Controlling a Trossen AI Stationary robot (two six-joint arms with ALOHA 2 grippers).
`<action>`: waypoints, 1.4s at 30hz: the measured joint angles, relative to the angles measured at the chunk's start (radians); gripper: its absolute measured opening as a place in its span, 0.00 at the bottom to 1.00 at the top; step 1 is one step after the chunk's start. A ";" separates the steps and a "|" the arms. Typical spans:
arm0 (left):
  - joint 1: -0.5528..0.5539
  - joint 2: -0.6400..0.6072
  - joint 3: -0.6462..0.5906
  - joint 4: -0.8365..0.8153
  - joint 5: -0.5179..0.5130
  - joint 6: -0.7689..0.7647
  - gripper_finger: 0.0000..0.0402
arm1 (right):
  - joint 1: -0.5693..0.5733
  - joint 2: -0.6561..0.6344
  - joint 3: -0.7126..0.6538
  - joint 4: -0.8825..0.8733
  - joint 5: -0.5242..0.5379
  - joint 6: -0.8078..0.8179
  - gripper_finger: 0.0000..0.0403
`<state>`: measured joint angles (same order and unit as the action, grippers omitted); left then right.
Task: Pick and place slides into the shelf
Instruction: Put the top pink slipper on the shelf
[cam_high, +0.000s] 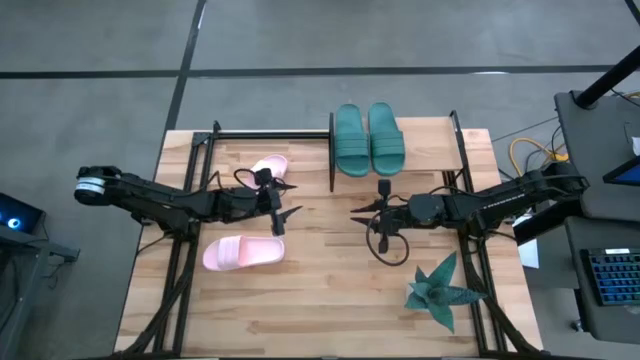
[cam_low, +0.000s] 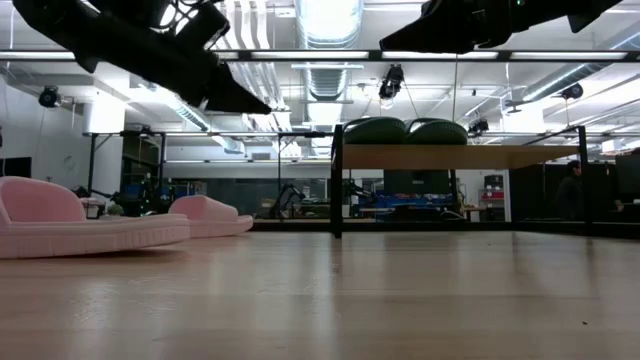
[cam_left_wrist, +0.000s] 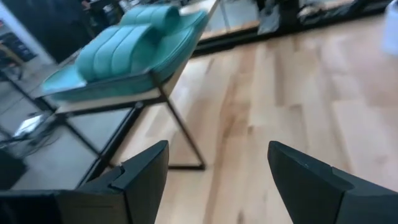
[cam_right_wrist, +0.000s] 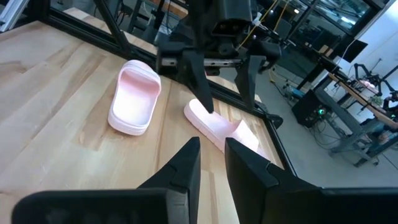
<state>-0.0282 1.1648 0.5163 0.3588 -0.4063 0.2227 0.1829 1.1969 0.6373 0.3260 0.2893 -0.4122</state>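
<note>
Two dark teal slides (cam_high: 367, 140) lie side by side, soles down, on the shelf (cam_high: 425, 135) at the table's far edge, also seen as teal slides (cam_left_wrist: 124, 43). One pink slide (cam_high: 243, 252) lies flat on the table at the near left. The other pink slide (cam_high: 270, 167) lies by the far left frame rail. My left gripper (cam_high: 280, 212) hangs open above the table between the two pink slides, with nothing in it. My right gripper (cam_high: 356, 214) hovers at mid-table facing it, its fingers (cam_right_wrist: 186, 155) only a narrow gap apart and nothing between them.
A teal spiky plant (cam_high: 440, 290) stands at the near right of the table. Thin black uprights (cam_low: 336, 180) carry the shelf board (cam_low: 450, 156). Black frame rails run along the table's left and right sides. Bare wood lies between the two grippers.
</note>
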 joint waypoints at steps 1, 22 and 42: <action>0.000 0.000 0.000 -0.011 -0.019 0.002 0.64 | 0.000 0.000 0.000 0.000 0.000 0.000 0.16; 0.001 0.000 -0.032 -0.198 -0.315 0.003 0.64 | 0.000 0.000 0.000 0.000 0.000 0.000 0.16; 0.001 0.000 -0.070 -0.394 -0.422 -0.010 0.64 | 0.000 0.000 0.000 0.000 0.000 0.000 0.16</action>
<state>-0.0277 1.1645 0.4462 -0.0349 -0.8284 0.2131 0.1825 1.1969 0.6373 0.3256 0.2893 -0.4123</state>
